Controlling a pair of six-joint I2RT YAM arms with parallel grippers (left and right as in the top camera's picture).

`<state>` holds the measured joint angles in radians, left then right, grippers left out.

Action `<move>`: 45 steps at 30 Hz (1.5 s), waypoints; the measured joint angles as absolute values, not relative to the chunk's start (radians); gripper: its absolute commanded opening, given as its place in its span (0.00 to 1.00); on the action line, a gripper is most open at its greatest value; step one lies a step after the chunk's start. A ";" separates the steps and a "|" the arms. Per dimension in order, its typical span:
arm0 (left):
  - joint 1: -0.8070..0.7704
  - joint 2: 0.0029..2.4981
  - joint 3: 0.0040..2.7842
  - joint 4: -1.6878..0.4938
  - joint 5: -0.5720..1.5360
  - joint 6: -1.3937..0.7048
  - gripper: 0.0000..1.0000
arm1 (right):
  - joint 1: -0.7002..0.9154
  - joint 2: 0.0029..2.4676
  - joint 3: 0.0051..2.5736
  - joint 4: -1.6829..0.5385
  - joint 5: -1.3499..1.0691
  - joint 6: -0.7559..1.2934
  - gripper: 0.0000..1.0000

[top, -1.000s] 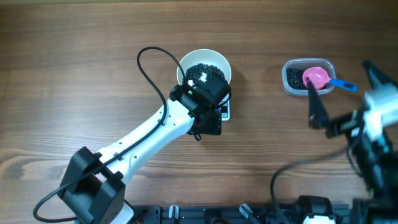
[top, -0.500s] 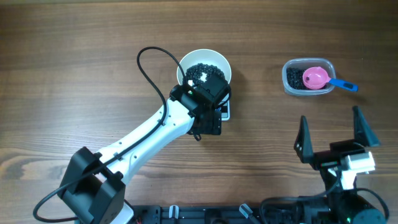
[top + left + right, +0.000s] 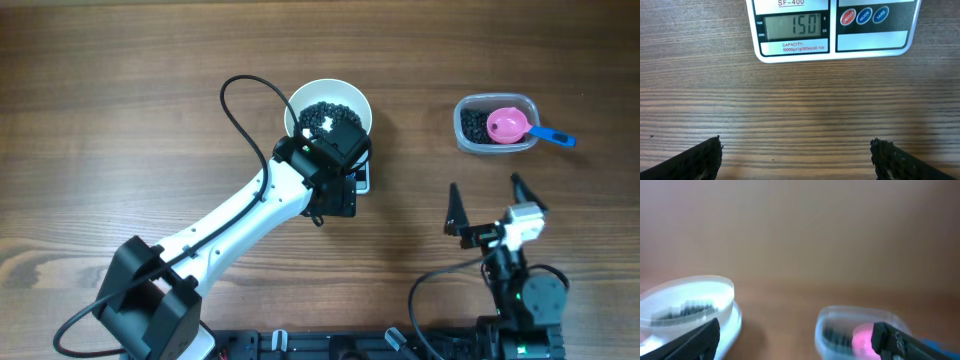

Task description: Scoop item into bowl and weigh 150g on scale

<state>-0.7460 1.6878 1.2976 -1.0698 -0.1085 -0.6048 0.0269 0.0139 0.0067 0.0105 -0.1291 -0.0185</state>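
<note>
Left end effector (image 3: 796, 148), jaws wide apart, near scale (image 3: 832, 30) front

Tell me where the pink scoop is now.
Overhead view, right side: the scoop lies in the clear tub, right of the bowl, beyond the right gripper.

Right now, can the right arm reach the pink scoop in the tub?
Probably yes: the right gripper is open, pointing toward the scoop lying in the tub, with only bare table between.
</note>
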 measured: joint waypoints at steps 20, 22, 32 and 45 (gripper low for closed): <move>-0.746 1.688 1.298 -1.070 -0.109 -0.605 1.00 | 0.096 0.014 0.006 0.001 -0.122 -0.019 1.00; -0.746 1.688 1.298 -1.070 -0.109 -0.605 1.00 | 0.096 0.014 0.006 0.001 -0.122 -0.019 1.00; -0.746 1.688 1.298 -1.070 -0.109 -0.605 1.00 | 0.096 0.014 0.006 0.001 -0.122 -0.019 1.00; -0.746 1.688 1.297 -1.070 -0.109 -0.605 1.00 | 0.096 0.014 0.006 0.001 -0.122 -0.019 1.00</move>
